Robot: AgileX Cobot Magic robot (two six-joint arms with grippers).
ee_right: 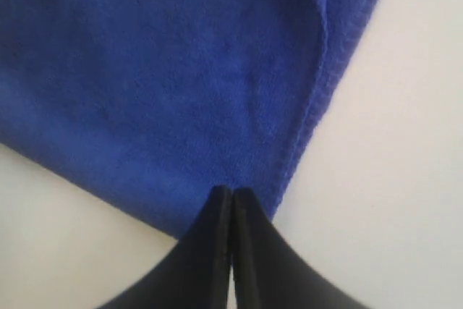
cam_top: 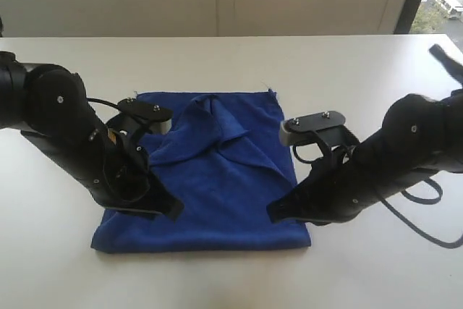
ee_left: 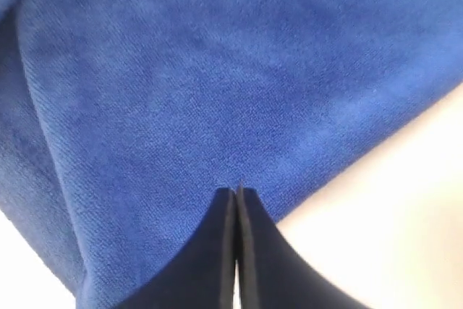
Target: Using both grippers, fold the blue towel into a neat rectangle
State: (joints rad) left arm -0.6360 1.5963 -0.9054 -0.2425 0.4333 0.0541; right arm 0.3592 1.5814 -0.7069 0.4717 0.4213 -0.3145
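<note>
The blue towel (cam_top: 217, 179) lies on the white table (cam_top: 231, 59) as a rough rectangle, with raised creases and a loose fold near its far edge. My left gripper (cam_top: 176, 210) is shut, and its tips hover above the towel's near left part. My right gripper (cam_top: 272, 214) is also shut, with its tips above the near right part. In the left wrist view the shut left gripper (ee_left: 236, 192) points onto the towel (ee_left: 217, 70) close to its edge. In the right wrist view the shut right gripper (ee_right: 231, 190) sits by the hemmed corner of the towel (ee_right: 166, 70). No cloth shows between either pair of jaws.
Bare white table (cam_top: 217, 280) surrounds the towel on all sides. A pale wall runs behind the table's far edge, with a window (cam_top: 443, 5) at the far right. A black cable (cam_top: 427, 222) loops on the table under the right arm.
</note>
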